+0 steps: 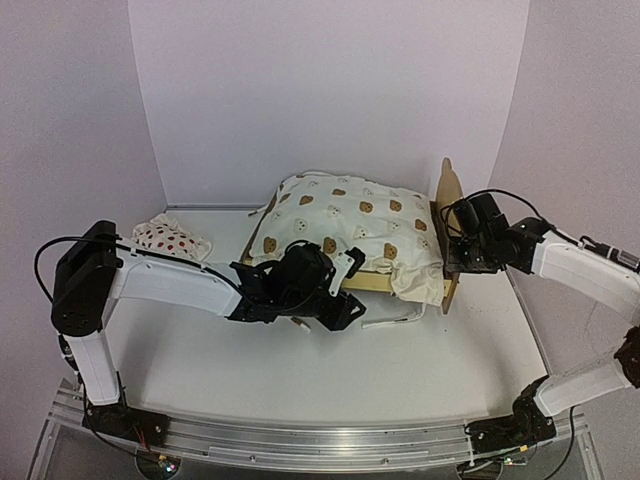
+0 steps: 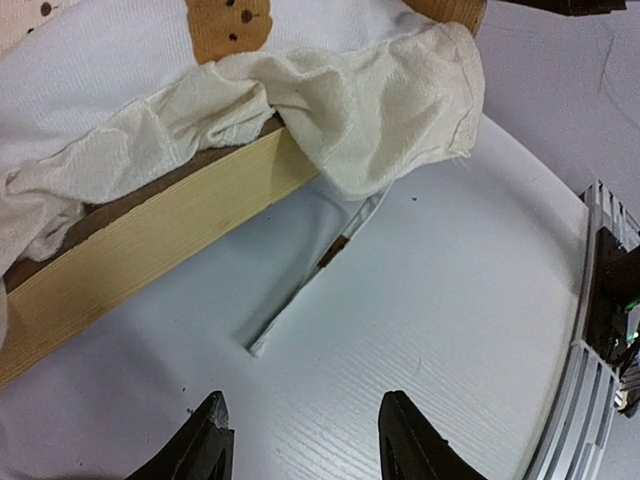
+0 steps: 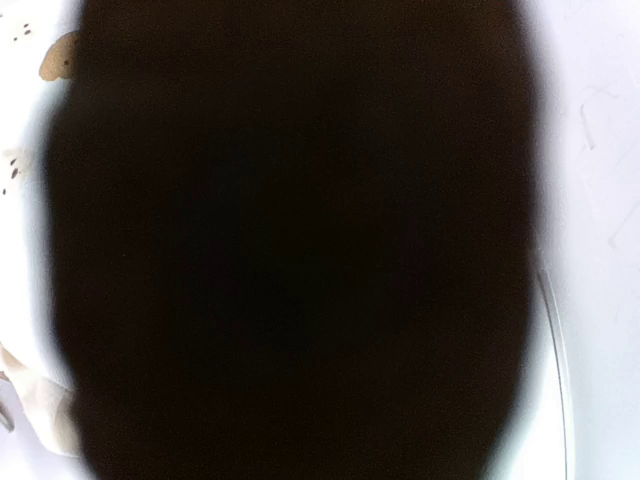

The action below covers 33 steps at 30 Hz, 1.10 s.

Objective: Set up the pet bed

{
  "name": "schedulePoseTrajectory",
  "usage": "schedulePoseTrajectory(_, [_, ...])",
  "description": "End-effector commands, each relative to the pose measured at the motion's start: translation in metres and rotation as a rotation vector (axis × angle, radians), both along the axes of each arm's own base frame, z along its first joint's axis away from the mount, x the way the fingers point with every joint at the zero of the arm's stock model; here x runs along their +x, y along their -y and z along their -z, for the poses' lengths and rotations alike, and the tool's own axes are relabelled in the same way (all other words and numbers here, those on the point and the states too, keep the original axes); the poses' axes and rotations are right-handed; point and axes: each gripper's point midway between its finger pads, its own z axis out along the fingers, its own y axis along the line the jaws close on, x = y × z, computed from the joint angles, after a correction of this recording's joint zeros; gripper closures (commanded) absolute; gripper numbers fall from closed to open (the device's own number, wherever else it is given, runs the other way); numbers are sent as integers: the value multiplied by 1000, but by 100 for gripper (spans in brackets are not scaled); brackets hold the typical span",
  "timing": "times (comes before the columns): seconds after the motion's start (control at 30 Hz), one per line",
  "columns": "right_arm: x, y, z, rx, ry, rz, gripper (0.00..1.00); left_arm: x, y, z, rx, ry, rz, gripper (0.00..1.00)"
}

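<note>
Finds the pet bed [image 1: 447, 200] at the middle of the table [image 1: 300, 380], headboard toward the right, base hidden under the bear-print cushion [image 1: 345, 215]. Risks dragging or tipping the light frame through any pull from the right gripper [image 1: 455, 250], pressed against the headboard; cannot tell from the blacked-out wrist view whether clamped on it. Risks snagging the loose tie [image 2: 300, 300] trailing off the near rail, or hauling the bunched cushion corner out, through a low grab by the left gripper [image 2: 302, 400], jaws parted and empty. Leaves the strawberry pillow [image 1: 170, 240] well apart at the left. Shows pale, stiff plywood with a layered edge; soft, crumpled, textured cotton; a flat narrow ribbon; smooth white tabletop.
</note>
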Motion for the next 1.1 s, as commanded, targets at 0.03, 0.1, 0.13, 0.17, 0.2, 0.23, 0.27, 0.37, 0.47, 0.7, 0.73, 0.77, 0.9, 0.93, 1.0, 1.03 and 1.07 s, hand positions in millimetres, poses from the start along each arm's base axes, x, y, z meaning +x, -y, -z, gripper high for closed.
schedulePoseTrajectory(0.03, [8, -19, -69, 37, 145, -31, 100, 7, 25, -20, -212, 56, 0, 48])
schedulePoseTrajectory(0.1, [6, -20, -74, 29, 151, -34, 100, 11, 30, -10, -228, 65, -9, 46])
schedulePoseTrajectory(0.13, [6, -22, -77, 26, 154, -39, 100, 13, 33, -4, -231, 68, -14, 46])
schedulePoseTrajectory(0.17, [5, -24, -80, 22, 157, -44, 100, 15, 35, 1, -235, 69, -18, 45])
schedulePoseTrajectory(0.2, [4, -25, -82, 18, 159, -49, 100, 16, 37, 6, -243, 72, -18, 45])
schedulePoseTrajectory(0.23, [4, -27, -84, 13, 162, -51, 100, 16, 40, 10, -252, 75, -16, 45])
schedulePoseTrajectory(0.27, [3, -28, -87, 10, 164, -55, 100, 17, 42, 16, -256, 74, -16, 45])
schedulePoseTrajectory(0.37, [2, -30, -91, 2, 163, -61, 100, 19, 45, 23, -285, 84, -17, 45])
schedulePoseTrajectory(0.47, [0, -30, -90, 2, 162, -60, 100, 24, 51, 26, -314, 114, -22, 43])
schedulePoseTrajectory(0.7, [-5, -29, -96, 18, 178, -55, 100, 40, 70, 25, -346, 196, -53, 41])
schedulePoseTrajectory(0.73, [-5, -29, -97, 21, 180, -55, 100, 43, 71, 27, -347, 202, -69, 40])
schedulePoseTrajectory(0.77, [-5, -30, -98, 23, 181, -55, 100, 46, 73, 29, -350, 208, -78, 40])
schedulePoseTrajectory(0.9, [-7, -30, -99, 25, 183, -52, 100, 50, 79, 28, -392, 251, -88, 40])
schedulePoseTrajectory(0.93, [-8, -30, -99, 26, 183, -53, 100, 51, 82, 29, -395, 263, -91, 40])
schedulePoseTrajectory(1.0, [-9, -29, -99, 29, 186, -52, 100, 55, 87, 29, -391, 278, -110, 40])
schedulePoseTrajectory(1.03, [-10, -29, -100, 31, 187, -52, 100, 58, 89, 31, -385, 285, -125, 40])
schedulePoseTrajectory(1.07, [-11, -29, -100, 33, 189, -53, 100, 60, 89, 32, -386, 292, -137, 40])
